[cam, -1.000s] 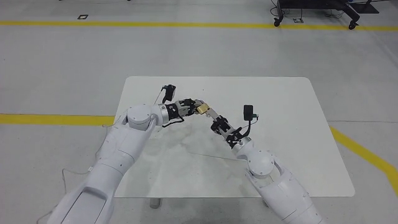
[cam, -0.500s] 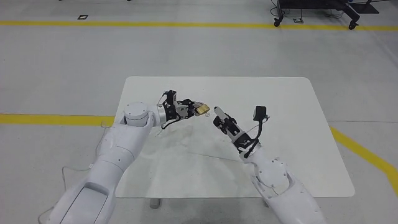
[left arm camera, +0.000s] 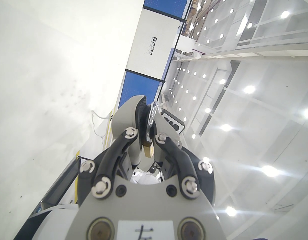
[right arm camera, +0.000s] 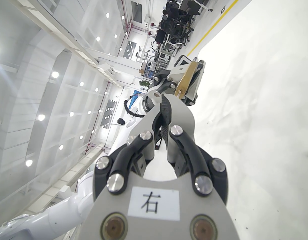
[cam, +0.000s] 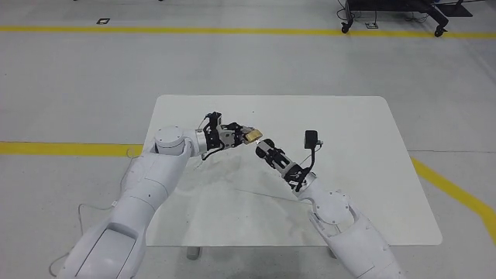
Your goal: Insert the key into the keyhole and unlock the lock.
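My left gripper [cam: 245, 134] is shut on a brass padlock [cam: 251, 134] and holds it above the white table [cam: 349, 124], left of the middle. In the left wrist view the brass body [left arm camera: 148, 151] sits between the fingers, with the silver shackle [left arm camera: 152, 112] at their tips. My right gripper [cam: 261, 147] is just right of the lock, with its fingers pressed together [right arm camera: 166, 101]. A thin metal tip, apparently the key [right arm camera: 179, 92], pokes out against the end of the padlock [right arm camera: 186, 79]. I cannot tell whether it is inside the keyhole.
Both arms meet over the left half of the table top. A yellow floor line [cam: 62, 148] runs past the table's left and right sides. Dark racks on wheels [cam: 395, 0] stand far off at the back right.
The right gripper was at the lock, drew back to the right, and has now returned close to it. The left gripper has kept the padlock nearly still.
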Controlling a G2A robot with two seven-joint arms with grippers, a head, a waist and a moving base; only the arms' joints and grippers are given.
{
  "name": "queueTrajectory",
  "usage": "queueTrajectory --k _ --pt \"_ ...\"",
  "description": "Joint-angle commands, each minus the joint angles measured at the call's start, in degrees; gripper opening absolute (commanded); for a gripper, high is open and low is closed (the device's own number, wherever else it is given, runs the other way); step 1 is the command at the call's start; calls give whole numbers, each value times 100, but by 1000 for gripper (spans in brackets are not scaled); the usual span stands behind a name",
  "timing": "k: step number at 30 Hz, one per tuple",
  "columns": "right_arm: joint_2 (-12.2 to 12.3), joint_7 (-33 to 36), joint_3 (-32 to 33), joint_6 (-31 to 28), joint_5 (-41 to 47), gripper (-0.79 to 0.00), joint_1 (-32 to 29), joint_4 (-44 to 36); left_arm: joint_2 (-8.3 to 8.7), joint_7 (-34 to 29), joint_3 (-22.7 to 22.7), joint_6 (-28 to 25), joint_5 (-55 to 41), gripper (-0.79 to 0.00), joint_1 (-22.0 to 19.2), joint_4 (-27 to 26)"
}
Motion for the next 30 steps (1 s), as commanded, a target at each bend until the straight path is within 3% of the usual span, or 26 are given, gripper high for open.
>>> queueTrajectory --k 1,16,17,18,28,30 --pt "-10 -10 -9 -41 13 -785 41 74 -11 -81 0 26 -65 -785 -12 45" --pt "-81 69 11 -203 430 -785 261 366 -45 -12 19 -345 4 -785 -75 133" --pt "-78 138 41 -236 546 -542 222 321 -42 58 15 -424 47 -785 -71 114" --pt "-70 235 92 -251 694 0 170 263 -39 159 -7 -535 65 -785 -53 76" --pt "-67 283 115 -235 773 0 138 236 60 1418 -104 -1383 885 -785 212 -532" --pt "-92 438 76 -72 1215 0 146 290 95 1618 -158 -1514 1030 -785 348 -757"
